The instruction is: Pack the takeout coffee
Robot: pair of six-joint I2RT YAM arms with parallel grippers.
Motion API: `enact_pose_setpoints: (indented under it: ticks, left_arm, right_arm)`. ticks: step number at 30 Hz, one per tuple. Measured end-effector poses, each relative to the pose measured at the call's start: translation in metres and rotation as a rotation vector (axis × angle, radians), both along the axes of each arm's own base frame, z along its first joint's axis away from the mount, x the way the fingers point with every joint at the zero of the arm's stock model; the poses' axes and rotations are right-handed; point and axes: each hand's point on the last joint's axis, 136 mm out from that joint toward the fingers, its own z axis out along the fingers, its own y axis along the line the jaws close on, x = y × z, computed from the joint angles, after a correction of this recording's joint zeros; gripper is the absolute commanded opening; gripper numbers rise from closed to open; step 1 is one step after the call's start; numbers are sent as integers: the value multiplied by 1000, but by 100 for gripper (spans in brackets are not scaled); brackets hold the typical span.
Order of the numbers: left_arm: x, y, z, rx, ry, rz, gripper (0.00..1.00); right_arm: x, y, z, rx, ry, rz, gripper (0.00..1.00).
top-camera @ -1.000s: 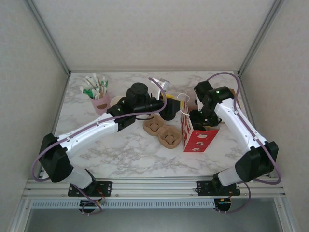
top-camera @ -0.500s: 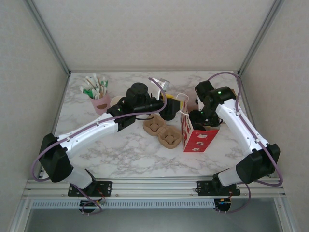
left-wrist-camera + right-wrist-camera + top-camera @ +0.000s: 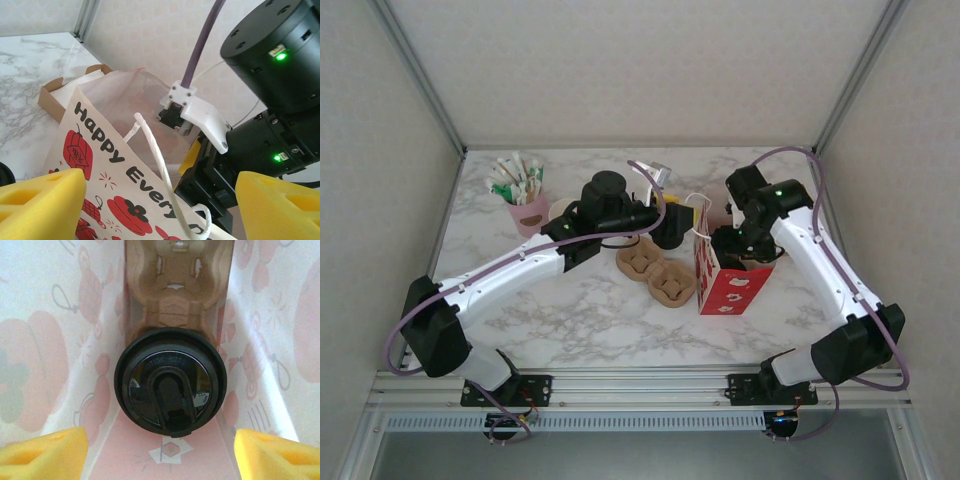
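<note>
Inventory of the marble table (image 3: 580, 320): one printed paper bag (image 3: 725, 282), one pink cup (image 3: 530, 213) of sachets and one open cardboard box (image 3: 52, 95) are standing on it. One loose pulp cup carrier is lying beside the bag, and a second carrier (image 3: 176, 295) is sitting inside it. One black-lidded coffee cup (image 3: 170, 385) is sitting in the bag, and two robot arms (image 3: 510, 272) are reaching over the table.

The takeout coffee (image 3: 170, 385) sits in a carrier (image 3: 177, 285) inside the bag (image 3: 728, 285), a spare carrier (image 3: 657, 272) left of it.
</note>
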Motion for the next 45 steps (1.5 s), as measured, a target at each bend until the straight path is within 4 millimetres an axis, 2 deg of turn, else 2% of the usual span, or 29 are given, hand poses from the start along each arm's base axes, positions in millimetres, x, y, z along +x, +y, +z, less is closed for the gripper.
enact_pose_setpoints:
  ticks: [10, 30, 38, 45]
  left_arm:
    - [2, 5, 0, -2, -5, 30, 85]
    - [1, 24, 34, -51, -64, 109, 94]
    - [0, 34, 41, -48, -70, 145, 99]
    - [-6, 46, 57, -66, -94, 170, 100]
  right_arm:
    - [-4, 2, 10, 18, -38, 10, 76]
    - [-14, 3, 50, 91, -191, 28, 77]
    - [-21, 2, 70, 138, -278, 31, 77]
    - [-30, 2, 90, 200, -361, 43, 79]
